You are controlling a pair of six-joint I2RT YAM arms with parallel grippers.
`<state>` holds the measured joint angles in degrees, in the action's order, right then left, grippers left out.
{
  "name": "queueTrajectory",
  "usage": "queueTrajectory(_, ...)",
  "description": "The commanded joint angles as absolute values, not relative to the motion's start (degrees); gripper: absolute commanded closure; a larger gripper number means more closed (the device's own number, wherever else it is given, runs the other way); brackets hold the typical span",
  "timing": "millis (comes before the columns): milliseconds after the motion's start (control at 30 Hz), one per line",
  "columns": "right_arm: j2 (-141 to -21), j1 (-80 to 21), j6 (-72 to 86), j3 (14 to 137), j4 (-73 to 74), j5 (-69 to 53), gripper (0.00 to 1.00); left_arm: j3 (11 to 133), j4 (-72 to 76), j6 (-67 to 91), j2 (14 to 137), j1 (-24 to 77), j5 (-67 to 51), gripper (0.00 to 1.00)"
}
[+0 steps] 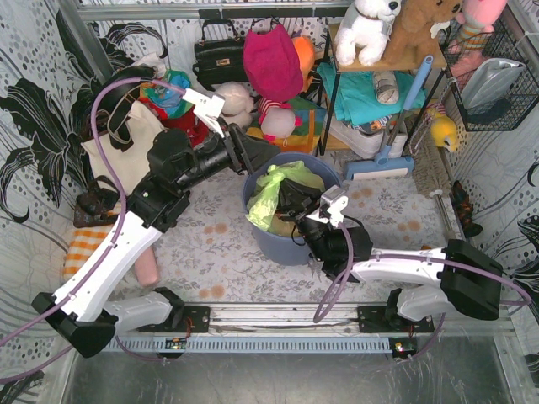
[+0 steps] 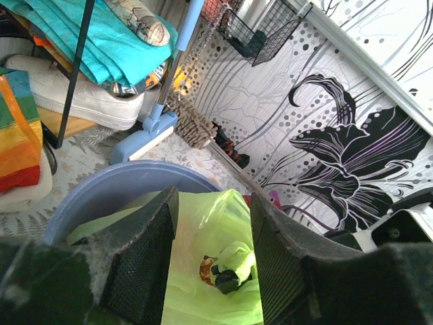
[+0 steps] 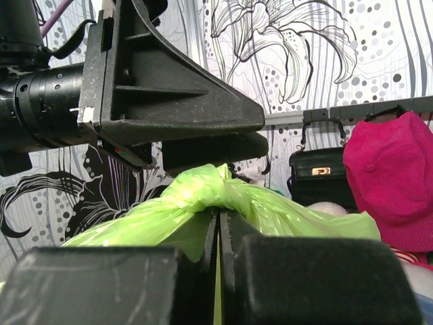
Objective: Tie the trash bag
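Because knotting wants a taut neck, I log: right gripper (image 3: 218,227), 5 o'clock of bin (image 1: 278,249), clamped on trash bag (image 1: 271,192); left gripper (image 2: 213,223), 10 o'clock, fingers apart.

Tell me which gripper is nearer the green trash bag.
Right. The right gripper has its fingers shut on the trash bag sitting in the bin; the left gripper hangs open just above the bag, apparently not touching it.

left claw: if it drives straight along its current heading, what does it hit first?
Most likely the trash bag: the left wrist view shows the open left claw aimed at its bunched green plastic in the bin. Depth is unclear; the right claw pinching it sits close.
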<state>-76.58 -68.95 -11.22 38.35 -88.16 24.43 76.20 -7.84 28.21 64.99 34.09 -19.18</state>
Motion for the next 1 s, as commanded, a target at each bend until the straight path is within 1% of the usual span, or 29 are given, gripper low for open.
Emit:
queueTrajectory(0, -77.6, -69.1, -14.0, 41.3, -92.7, 23.4, 1.00, 77.5, -5.2, 31.4, 63.6, 34.2, -21.1, 0.45)
queueTrajectory(200, -78.7, -69.2, -15.1, 41.1, -96.6, 24.4, 1.00, 78.6, -9.1, 30.8, 63.1, 34.2, -18.0, 0.44)
queueTrajectory(500, -78.4, -69.1, -15.1, 40.9, -97.2, 24.2, 1.00, 78.1, -10.6, 32.2, 64.1, 34.1, -22.8, 0.44)
queueTrajectory(700, -78.1, -69.1, -15.1, 40.7, -97.3, 24.2, 1.00, 78.0, -11.9, 31.8, 64.3, 34.2, -23.6, 0.47)
queueTrajectory(967, -78.0, -69.1, -15.1, 40.6, -97.3, 24.4, 1.00, 78.2, -14.1, 30.8, 63.4, 34.2, -24.0, 0.47)
